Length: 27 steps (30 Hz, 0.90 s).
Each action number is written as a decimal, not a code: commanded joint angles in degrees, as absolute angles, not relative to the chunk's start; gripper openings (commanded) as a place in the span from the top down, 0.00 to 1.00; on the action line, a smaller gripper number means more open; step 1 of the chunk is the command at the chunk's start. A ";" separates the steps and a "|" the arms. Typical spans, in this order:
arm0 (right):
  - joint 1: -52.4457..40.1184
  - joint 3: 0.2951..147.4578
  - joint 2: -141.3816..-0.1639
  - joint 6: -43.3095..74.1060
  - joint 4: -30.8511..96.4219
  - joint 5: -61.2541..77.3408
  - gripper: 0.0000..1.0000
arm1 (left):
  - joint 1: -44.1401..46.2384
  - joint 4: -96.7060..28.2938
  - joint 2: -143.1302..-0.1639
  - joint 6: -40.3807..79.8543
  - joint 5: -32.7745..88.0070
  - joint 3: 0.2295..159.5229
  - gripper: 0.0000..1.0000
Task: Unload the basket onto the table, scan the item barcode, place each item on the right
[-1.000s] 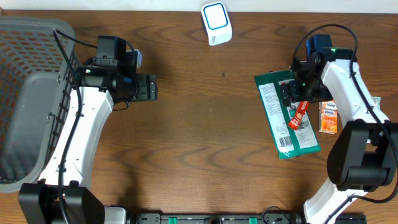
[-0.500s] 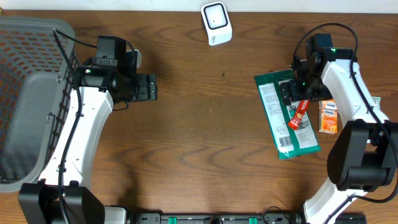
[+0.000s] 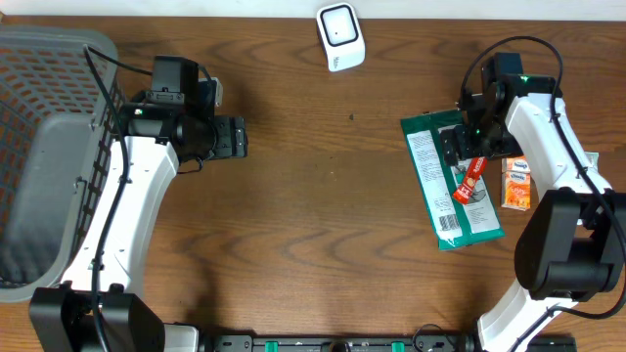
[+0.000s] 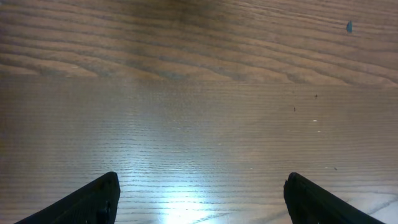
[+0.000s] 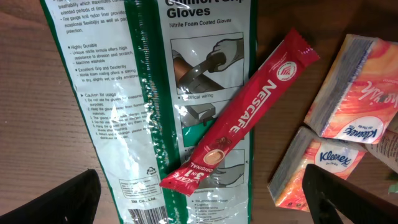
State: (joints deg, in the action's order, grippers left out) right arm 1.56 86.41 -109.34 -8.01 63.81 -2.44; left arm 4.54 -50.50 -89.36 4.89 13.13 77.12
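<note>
Presumably you hold your right gripper [image 3: 460,149] wide over the sachet [image 5: 239,118] on the glove pack [image 5: 124,93], at the table's [image 3: 323,215] right edge, to grasp it; left gripper [image 4: 199,196] hangs wide.

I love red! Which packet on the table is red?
The thin Nescafe stick, lying across the green gloves bag; the Kleenex packs beside it are orange.

Wood table [image 3: 323,225]: mesh basket [image 3: 39,88], likely scanner [image 3: 339,36], glove pack [image 3: 430,186], two tissue packs [image 3: 517,186].
</note>
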 commanded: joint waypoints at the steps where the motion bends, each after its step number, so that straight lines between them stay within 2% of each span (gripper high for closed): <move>1: 1.08 87.15 -109.08 -8.43 63.83 -3.14 0.01 | 4.19 -50.48 -89.12 4.97 12.53 77.91 0.15; 13: 0.69 87.11 -106.45 -8.43 63.81 -3.14 0.01 | 4.19 -50.48 -89.12 4.97 12.53 77.91 0.15; 27: 0.75 87.11 -76.62 -8.43 63.86 -3.14 0.01 | 4.19 -50.48 -89.12 4.97 12.53 77.91 0.15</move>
